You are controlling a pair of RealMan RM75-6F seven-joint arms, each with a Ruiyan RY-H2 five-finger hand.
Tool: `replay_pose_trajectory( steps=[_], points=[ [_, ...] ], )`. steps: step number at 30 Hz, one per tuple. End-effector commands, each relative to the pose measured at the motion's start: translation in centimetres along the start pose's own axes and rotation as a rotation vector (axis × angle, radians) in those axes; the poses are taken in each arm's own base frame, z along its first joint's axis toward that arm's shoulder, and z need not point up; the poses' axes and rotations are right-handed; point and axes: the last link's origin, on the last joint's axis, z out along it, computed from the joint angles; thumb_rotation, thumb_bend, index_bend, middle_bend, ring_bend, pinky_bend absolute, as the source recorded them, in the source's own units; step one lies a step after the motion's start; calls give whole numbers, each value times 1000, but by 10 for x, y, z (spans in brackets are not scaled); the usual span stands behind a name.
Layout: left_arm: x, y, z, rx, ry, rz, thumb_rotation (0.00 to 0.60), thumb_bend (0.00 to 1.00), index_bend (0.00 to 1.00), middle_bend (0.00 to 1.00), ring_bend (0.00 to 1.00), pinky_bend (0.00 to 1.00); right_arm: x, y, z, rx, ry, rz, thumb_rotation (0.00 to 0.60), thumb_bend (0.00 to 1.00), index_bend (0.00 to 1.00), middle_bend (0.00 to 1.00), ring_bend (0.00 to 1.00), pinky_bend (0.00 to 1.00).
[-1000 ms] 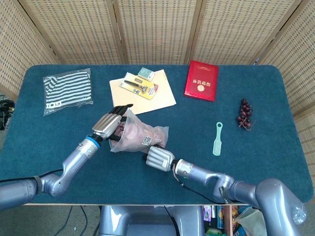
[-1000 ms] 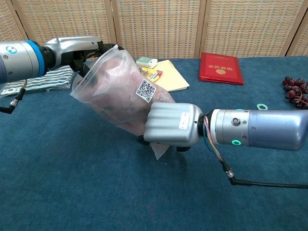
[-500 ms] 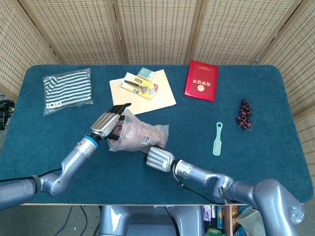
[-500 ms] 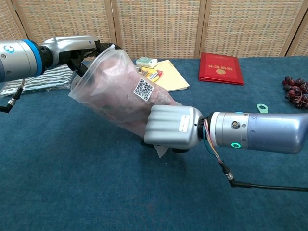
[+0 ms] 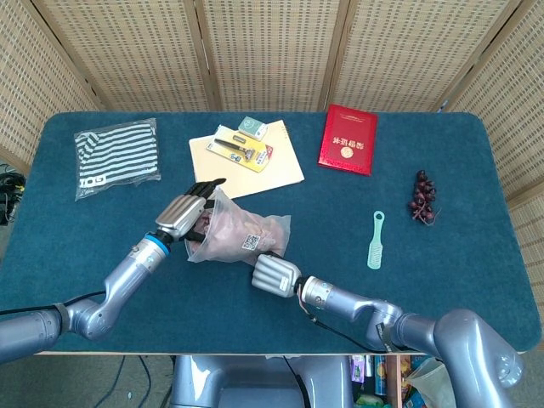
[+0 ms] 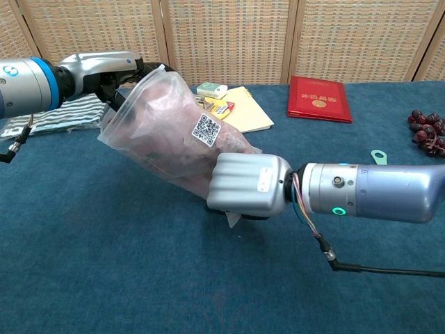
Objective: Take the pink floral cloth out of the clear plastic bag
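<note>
Since the earlier frames, both arms have stayed almost still, keeping the clear plastic bag in the same place on the counter. At the bag's lower corner the right robot hand grips the plastic with its fingers curled shut on it, while the left robot hand holds the open mouth, dark fingers reaching in at the rim. Inside the bag lies the pink floral cloth, bunched up and not yet out.
</note>
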Motion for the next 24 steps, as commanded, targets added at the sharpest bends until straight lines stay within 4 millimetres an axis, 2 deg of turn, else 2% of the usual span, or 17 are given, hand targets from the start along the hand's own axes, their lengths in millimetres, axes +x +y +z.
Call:
replay_pose_trajectory(
  steps=[1, 10, 17, 24],
  points=[
    [0, 0, 0, 0, 0, -1, 600, 512, 652, 0, 0, 0, 0, 0, 0, -2, 0, 0, 600, 455, 541, 867, 851, 1000],
    [0, -1, 0, 2, -2, -6, 600, 512, 652, 0, 0, 0, -1, -2, 1, -4, 4, 0, 600, 484, 565, 876, 861, 1000],
    [-1, 0, 0, -1, -4, -8, 600, 512, 652, 0, 0, 0, -1, -3, 3, -2, 4, 1, 600, 616, 582, 876, 861, 1000],
    [0, -1, 0, 1, -4, -9, 600, 512, 652, 0, 0, 0, -1, -3, 4, -1, 2, 3, 600, 654, 600, 875, 861, 1000]
  ],
)
